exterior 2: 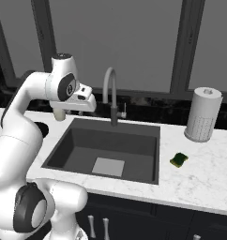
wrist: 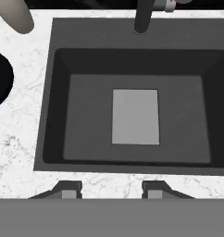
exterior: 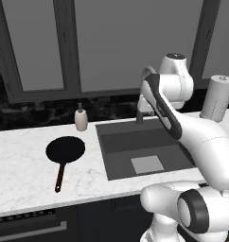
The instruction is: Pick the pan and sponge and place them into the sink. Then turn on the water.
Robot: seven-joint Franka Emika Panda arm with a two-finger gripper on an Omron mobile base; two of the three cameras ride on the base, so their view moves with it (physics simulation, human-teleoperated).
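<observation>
black pan, green sponge, dark grey sink

Even, soft light (faint shadows)

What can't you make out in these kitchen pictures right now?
- Pan: whole in the left base view; in the right base view the arm covers most of it; in the hand view the left edge cuts it, handle out of frame.
- Sponge: too small in the right base view to show texture.
- Tap: in the left base view the arm hides most of it.
- Gripper: only fingertips show in the hand view; nothing between them.
</observation>
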